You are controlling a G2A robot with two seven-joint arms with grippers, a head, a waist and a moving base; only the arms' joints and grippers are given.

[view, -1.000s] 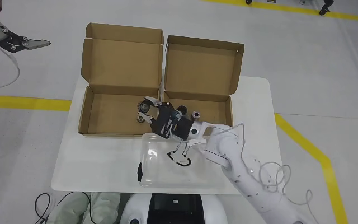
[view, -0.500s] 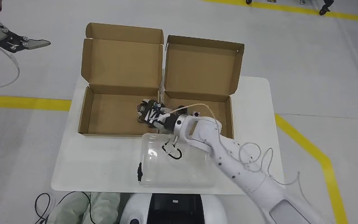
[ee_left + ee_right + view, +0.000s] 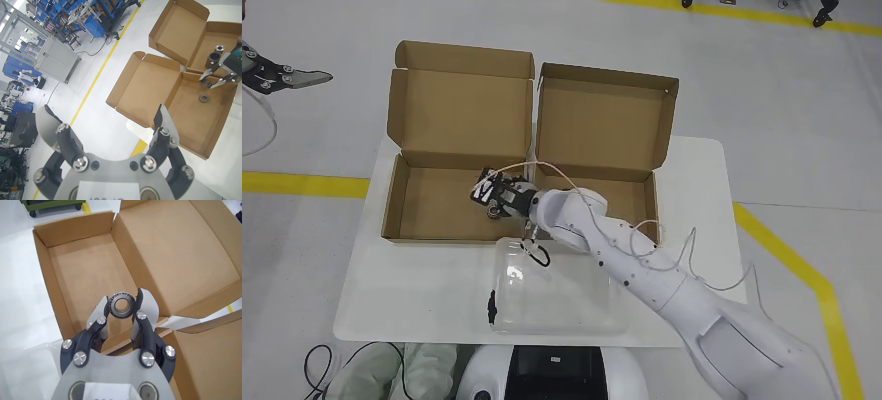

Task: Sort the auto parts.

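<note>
My right gripper (image 3: 122, 295) is shut on a steel roller bearing (image 3: 121, 316), holding it well above the floor of the left cardboard box (image 3: 432, 205). The left wrist view shows that same gripper (image 3: 206, 84) gripping the bearing over the box's right end. A second bearing ring (image 3: 203, 98) lies loose on the box floor close by. Two metal sleeves (image 3: 212, 60) stand in the right box (image 3: 632, 195). My left gripper (image 3: 103, 117) hangs open and empty, off the table's far left, high above the floor (image 3: 287, 77).
Both boxes have their lids folded open toward the back. A clear plastic bin (image 3: 552, 295) sits at the table's front, partly under the right arm. The table's (image 3: 697, 200) right side is bare white surface.
The right arm has swung, and its gripper has shifted slightly left, further over the left box floor, still holding the bearing. The left gripper has stayed put.
</note>
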